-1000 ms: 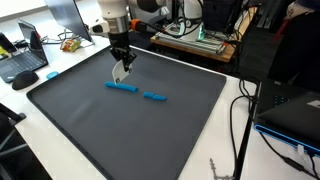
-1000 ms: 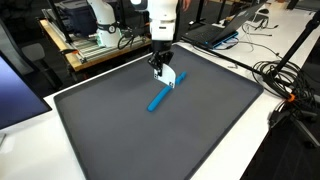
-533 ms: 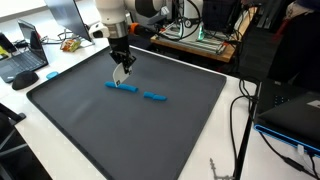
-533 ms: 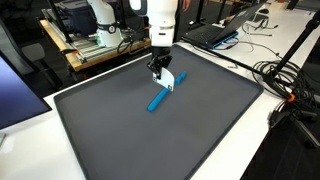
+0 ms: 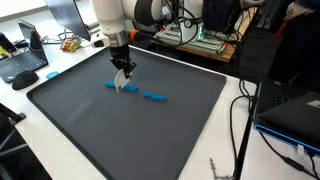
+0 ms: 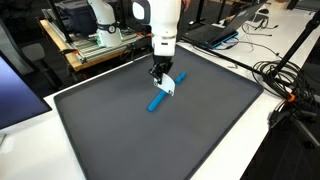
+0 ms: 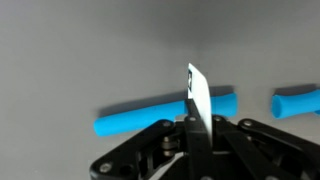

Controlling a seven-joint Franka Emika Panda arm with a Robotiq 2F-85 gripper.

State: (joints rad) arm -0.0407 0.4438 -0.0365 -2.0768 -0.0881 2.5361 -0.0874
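My gripper (image 5: pixel 122 80) is shut on a thin white card (image 7: pixel 197 95) that sticks out between the fingers; it also shows in an exterior view (image 6: pixel 166 85). The card's edge is just above a long blue stick (image 5: pixel 121 87) lying on the dark grey mat (image 5: pixel 120 130). The stick shows in the wrist view (image 7: pixel 140 113) behind the card and in an exterior view (image 6: pixel 158 100). A shorter blue piece (image 5: pixel 154 96) lies apart from it on the mat, seen at the right edge of the wrist view (image 7: pixel 298 102).
The mat covers a white table (image 5: pixel 20 85). A laptop (image 5: pixel 25 62) and a small blue object (image 5: pixel 52 74) lie beside the mat. Cables and a dark case (image 5: pixel 290 110) are on one side; racks of equipment (image 6: pixel 95 40) stand behind.
My gripper has come down with the card toward the long blue stick. The blue pieces have not moved.
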